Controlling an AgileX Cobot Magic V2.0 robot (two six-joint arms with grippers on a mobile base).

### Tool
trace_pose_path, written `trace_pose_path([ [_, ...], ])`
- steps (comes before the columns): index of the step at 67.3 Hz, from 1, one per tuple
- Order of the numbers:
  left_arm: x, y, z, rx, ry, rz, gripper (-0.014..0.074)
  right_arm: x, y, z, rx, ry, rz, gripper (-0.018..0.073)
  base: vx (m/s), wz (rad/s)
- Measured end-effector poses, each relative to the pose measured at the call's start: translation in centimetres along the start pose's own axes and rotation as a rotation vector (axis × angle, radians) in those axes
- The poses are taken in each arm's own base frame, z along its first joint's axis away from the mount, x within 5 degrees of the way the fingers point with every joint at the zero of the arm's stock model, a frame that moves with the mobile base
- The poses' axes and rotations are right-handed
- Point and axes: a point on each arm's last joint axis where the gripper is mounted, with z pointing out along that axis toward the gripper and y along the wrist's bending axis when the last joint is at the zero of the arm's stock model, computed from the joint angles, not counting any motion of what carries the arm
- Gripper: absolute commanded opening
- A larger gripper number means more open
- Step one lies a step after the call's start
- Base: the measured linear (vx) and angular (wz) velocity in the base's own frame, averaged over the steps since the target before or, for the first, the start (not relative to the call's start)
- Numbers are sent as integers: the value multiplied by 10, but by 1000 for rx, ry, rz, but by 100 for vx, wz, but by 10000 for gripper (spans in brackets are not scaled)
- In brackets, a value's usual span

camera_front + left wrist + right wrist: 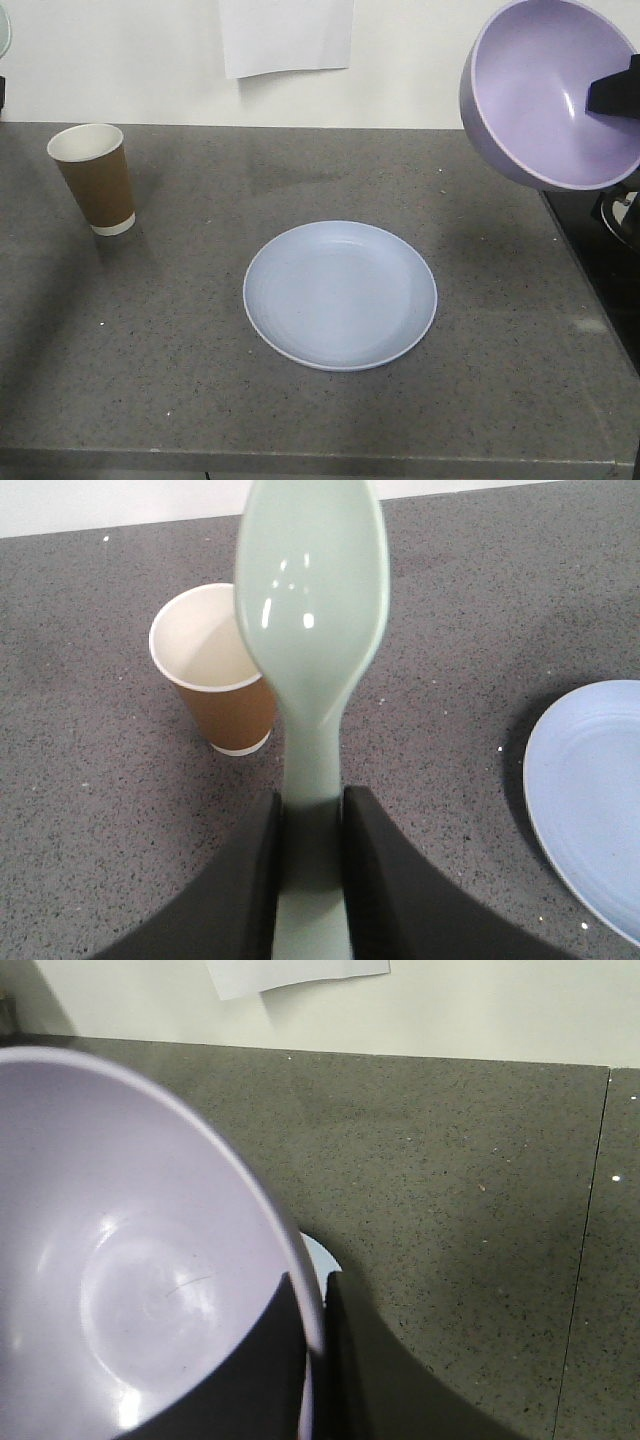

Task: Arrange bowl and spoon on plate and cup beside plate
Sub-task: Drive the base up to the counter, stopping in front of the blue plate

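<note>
Closest to the left wrist lens: spoon (312, 630), clamped by its handle between the two dark fingers (250, 880) of the left pincer (311, 815), closed tight on it. Long axis straight out from that pincer toward the far side, scoop at the far end, hollow face turned to the lens. Held above the tabletop (100, 830), scoop overlapping the cup (215, 680) on the left in that view. Missing from the front view altogether, along with the left pincer.

At the far right of the front view, held clear of the tabletop: bowl (550, 95), tipped steeply, mouth turned toward the near side, outer wall showing on the left. Only a dark block against the inner wall visible there. Made plain by the right wrist view alone: right pincer (318, 1330) closed over the bowl's rim, one finger inside the wall, one outside.

Flat at the middle of the tabletop, below and left of the bowl: plate (340, 295). Seen as a curved edge at the right of the left wrist view, as a sliver past the bowl's rim in the right wrist view.

Upright at the far left, well apart from the plate: cup, mouth up. On the wall (430, 60) behind: white sheet of paper (287, 35).
</note>
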Motion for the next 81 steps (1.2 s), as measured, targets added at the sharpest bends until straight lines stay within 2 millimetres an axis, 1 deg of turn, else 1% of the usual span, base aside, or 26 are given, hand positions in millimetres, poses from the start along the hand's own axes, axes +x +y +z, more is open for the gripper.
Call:
trace_pose_path([
  [81,0,0,0,0,0,0,-8,0,0,0,0,0,0,-6,4,0],
])
